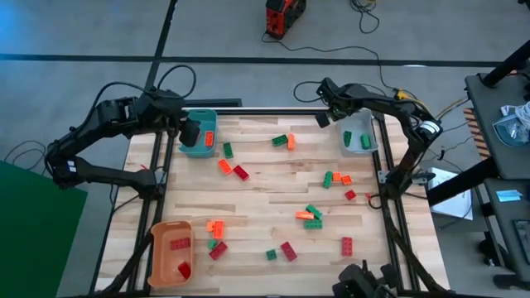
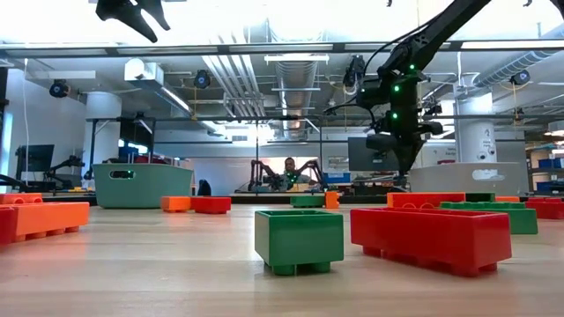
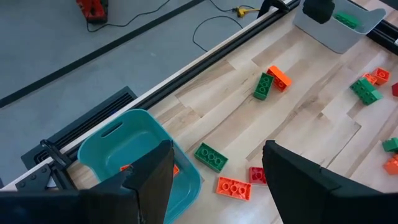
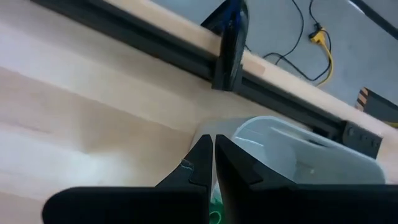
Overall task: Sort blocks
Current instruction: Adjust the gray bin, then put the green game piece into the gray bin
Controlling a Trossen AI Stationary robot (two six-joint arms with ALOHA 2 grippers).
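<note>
- Blocks lie scattered over my wooden table, red, orange and green, mostly between the three bins; a few already sit inside the bins.
- Left of the teal bin, near the front edge, I see the orange bin with red pieces in it.
- Over the teal bin my left gripper hovers, fingers spread wide with nothing between them.
- Far right of the teal bin, my right gripper is over the grey bin, fingers pressed nearly together; something green shows just below the tips, but whether it is gripped I cannot tell.
</note>
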